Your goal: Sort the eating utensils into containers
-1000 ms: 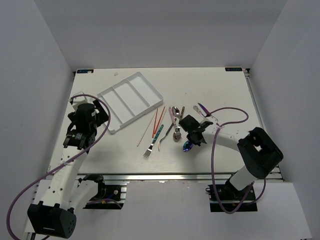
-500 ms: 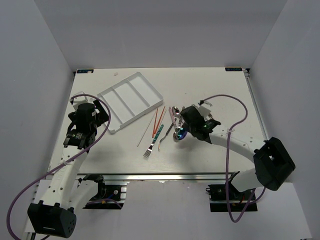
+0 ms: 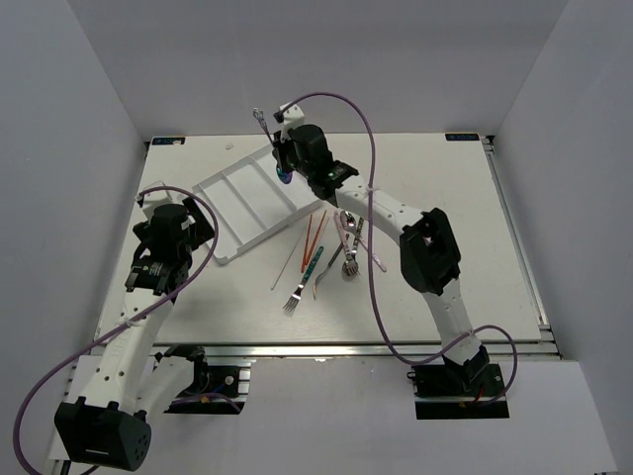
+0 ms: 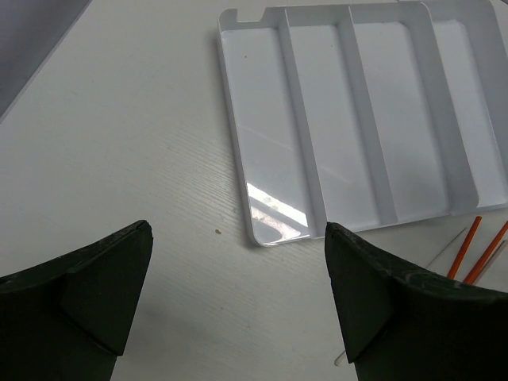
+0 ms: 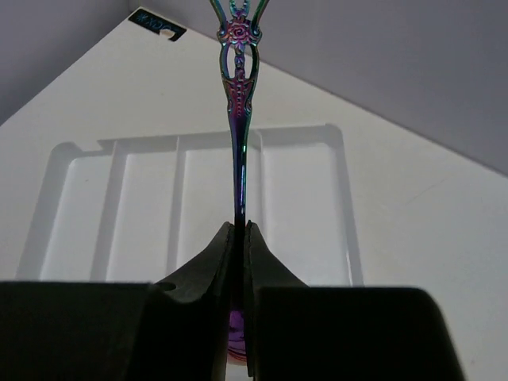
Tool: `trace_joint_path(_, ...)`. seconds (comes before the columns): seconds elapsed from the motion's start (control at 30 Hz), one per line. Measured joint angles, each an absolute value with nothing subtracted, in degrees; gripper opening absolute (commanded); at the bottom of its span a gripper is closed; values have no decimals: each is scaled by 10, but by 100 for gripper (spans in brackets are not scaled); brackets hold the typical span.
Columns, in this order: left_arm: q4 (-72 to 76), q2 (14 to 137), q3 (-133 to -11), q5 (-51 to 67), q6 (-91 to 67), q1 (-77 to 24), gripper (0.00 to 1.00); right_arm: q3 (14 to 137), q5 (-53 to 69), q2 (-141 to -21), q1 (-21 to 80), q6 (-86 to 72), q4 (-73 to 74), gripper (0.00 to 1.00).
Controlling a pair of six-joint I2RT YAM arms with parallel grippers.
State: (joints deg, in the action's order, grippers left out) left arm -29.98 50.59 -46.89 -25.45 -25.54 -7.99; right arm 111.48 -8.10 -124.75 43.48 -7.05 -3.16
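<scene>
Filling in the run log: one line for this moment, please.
right hand: shut on iridescent utensil, near tray | left hand: open, holding nothing

Top view: bright, even, diffuse light. White table nearly washed out, shadows soft and faint. Grey walls dimmer toward 12 o'clock.

Left wrist view: glare patch on flat white rectangular plastic tray near its 7 o'clock corner. Dark left pincer blurred, too close to focus.

Right wrist view: iridescent purple-blue metal utensil sharp, glinting. Right pincer black, underexposed at 6 o'clock. Tray behind slightly soft.
</scene>
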Motion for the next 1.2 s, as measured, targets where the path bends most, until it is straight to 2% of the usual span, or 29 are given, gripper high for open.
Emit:
trace_joint_path(0.23,-300,518,-469,-254,-255,-80,98,1209,-74,-1369,419,33,-59,0)
trace_joint_path(0.5,-300,520,-469,-252,-255,-80,98,1210,-37,-1415,386,77,-55,0)
trace_joint_path(0.53,-300,520,-469,-250,-255,-80,98,1210,-33,-1415,383,80,-55,14)
trace_joint_path(0.6,-300,520,-469,-249,-255,-80,98,1210,-26,-1415,379,82,-57,17)
trace_joint_path(0.67,-300,520,-469,-249,-255,-80,98,1202,-22,-1415,379,81,-58,28)
trace_joint_path(0.7,-300,520,-469,-248,-255,-80,98,1199,-19,-1415,380,80,-59,29)
trace_joint_path(0.83,-300,520,-469,-248,-255,-80,98,1187,0,-1415,381,75,-57,63)
trace_joint_path(1.03,-300,520,-469,-248,-255,-80,98,1170,-7,-1378,383,60,-25,70)
trace_joint_path(1.2,-300,520,-469,-248,-255,-80,98,1045,-26,-1202,371,15,52,73)
